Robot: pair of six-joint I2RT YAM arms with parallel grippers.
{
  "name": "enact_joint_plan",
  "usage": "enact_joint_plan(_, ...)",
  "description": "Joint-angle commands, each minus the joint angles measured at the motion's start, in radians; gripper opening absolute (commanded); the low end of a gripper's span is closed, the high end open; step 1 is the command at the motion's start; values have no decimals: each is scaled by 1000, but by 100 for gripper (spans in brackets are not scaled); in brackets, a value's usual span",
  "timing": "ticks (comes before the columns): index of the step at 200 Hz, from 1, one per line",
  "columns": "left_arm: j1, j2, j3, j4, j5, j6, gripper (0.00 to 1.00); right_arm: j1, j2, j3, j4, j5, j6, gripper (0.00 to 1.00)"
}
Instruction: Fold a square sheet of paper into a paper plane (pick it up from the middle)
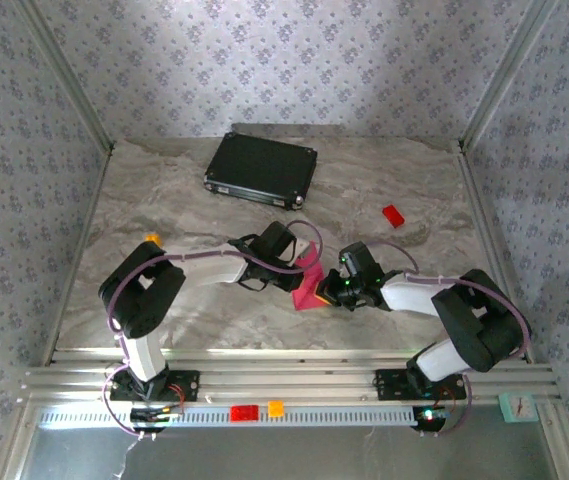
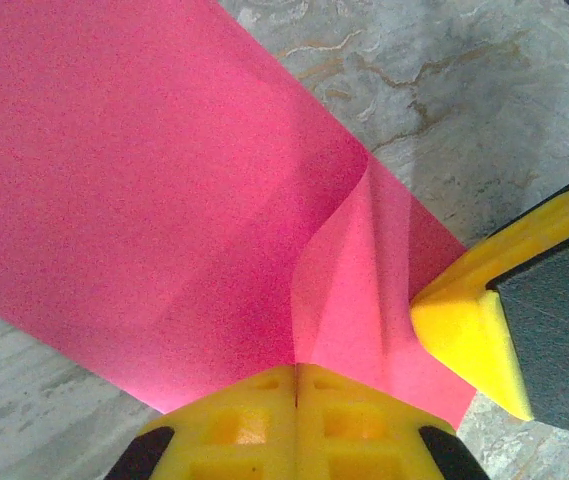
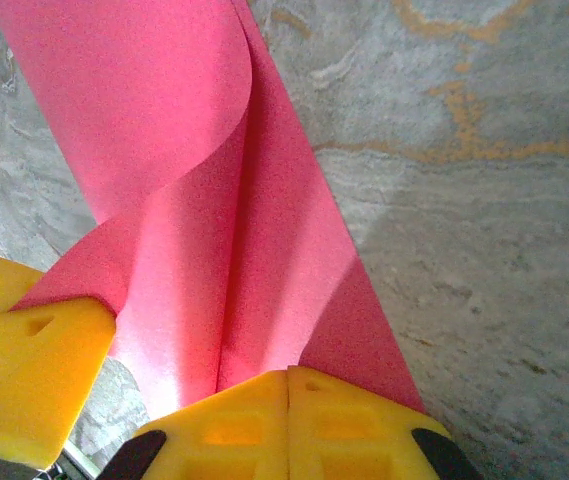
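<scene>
Both pairs of fingers (image 2: 234, 425) shut; paper (image 1: 310, 288) between.

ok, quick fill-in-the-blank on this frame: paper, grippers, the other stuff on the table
1. The square sheet of paper sits between the left gripper and right gripper, and ____ of them are shut on it.
2. The case at the back of the table is ____.
3. The small red block lies on the ____ arm's side of the table.
4. The tiny cube beside the left arm is ____.
Missing words: both; black; right; orange.
</scene>
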Motion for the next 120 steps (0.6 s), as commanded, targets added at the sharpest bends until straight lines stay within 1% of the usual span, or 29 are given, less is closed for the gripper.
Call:
enact_joint_plan(1, 4, 16, 28, -27, -23, 29, 4, -6, 4, -6, -101, 29, -9, 8)
enact_joint_plan(120, 5, 30, 24, -42, -34, 29, 4, -5, -4, -13, -102, 32, -8, 8)
